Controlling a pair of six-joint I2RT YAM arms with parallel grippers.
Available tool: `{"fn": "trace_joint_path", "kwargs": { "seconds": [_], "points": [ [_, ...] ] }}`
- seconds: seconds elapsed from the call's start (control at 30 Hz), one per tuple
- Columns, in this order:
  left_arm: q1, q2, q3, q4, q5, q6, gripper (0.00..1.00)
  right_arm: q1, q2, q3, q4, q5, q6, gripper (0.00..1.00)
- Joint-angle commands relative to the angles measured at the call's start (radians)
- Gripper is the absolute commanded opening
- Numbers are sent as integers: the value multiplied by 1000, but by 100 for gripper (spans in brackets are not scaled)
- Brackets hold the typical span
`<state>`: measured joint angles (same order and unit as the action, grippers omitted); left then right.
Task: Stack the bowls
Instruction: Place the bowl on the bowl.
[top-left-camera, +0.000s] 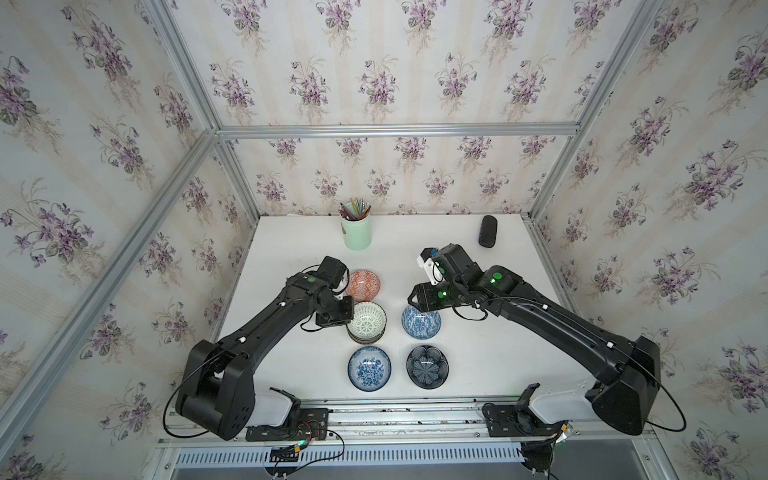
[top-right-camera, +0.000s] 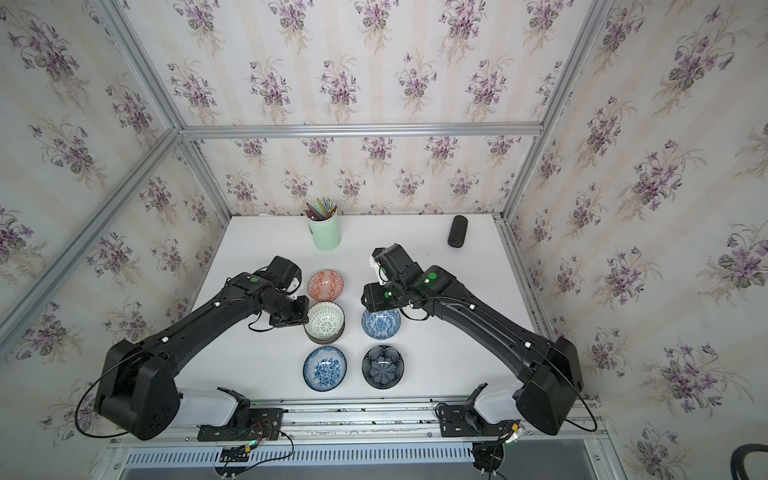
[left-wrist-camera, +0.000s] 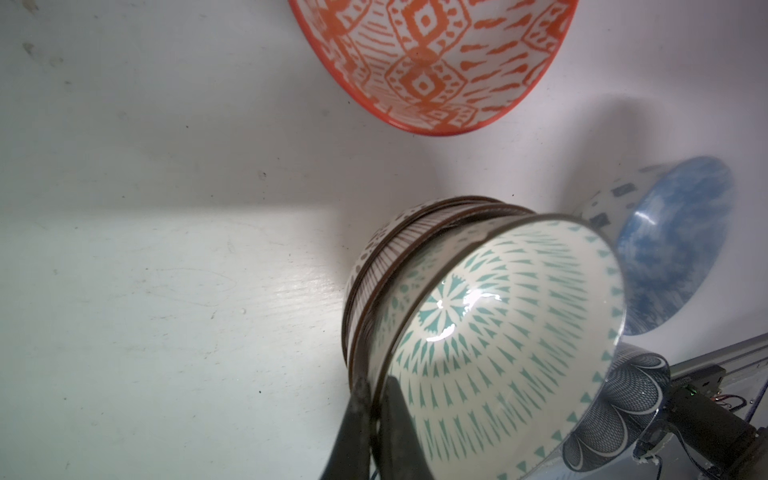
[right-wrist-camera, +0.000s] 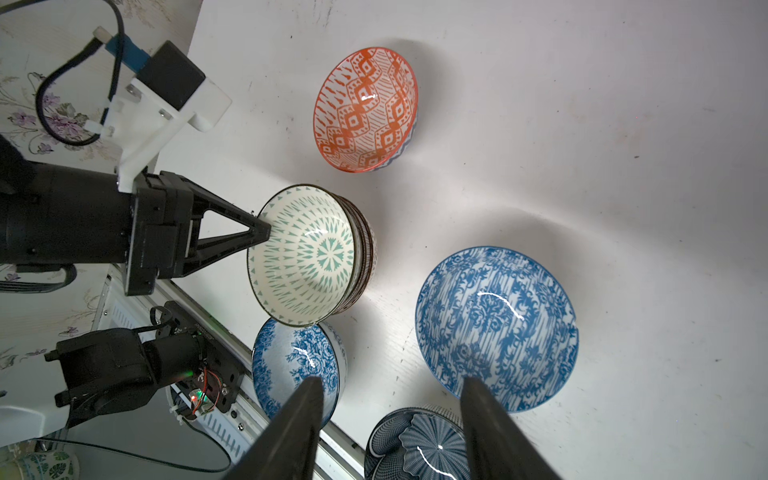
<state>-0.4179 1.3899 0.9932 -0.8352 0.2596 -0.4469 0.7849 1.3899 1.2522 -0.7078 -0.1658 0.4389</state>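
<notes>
A green-lattice bowl (top-left-camera: 366, 322) (left-wrist-camera: 498, 332) tops a stack of dark-rimmed bowls (left-wrist-camera: 374, 257) mid-table. My left gripper (left-wrist-camera: 376, 386) is shut on that top bowl's rim, one finger inside and one outside. Behind the stack lies the orange bowl (top-left-camera: 363, 285) (right-wrist-camera: 365, 110). To its right is a blue-white striped bowl (top-left-camera: 421, 322) (right-wrist-camera: 496, 328). A blue floral bowl (top-left-camera: 369, 368) and a navy petal bowl (top-left-camera: 427, 367) sit at the front. My right gripper (right-wrist-camera: 392, 386) hangs open and holds nothing, above the striped bowl's far edge.
A mint-green pencil cup (top-left-camera: 356, 232) stands at the back of the white table, and a black case (top-left-camera: 488, 231) lies at the back right. An aluminium rail (top-left-camera: 395, 405) with both arm bases runs along the front edge. Papered walls close in the sides.
</notes>
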Motion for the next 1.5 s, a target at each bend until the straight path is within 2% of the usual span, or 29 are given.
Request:
{"fn": "trace_joint_path", "kwargs": {
  "seconds": [0.0,1.47],
  "points": [
    [2,-8,-3,32,13,-1,0,0,-5,-1,18,2,2,58],
    [2,3,-20,39,0,2,2,1,-2,-24,22,-11,5,58]
  ]
}}
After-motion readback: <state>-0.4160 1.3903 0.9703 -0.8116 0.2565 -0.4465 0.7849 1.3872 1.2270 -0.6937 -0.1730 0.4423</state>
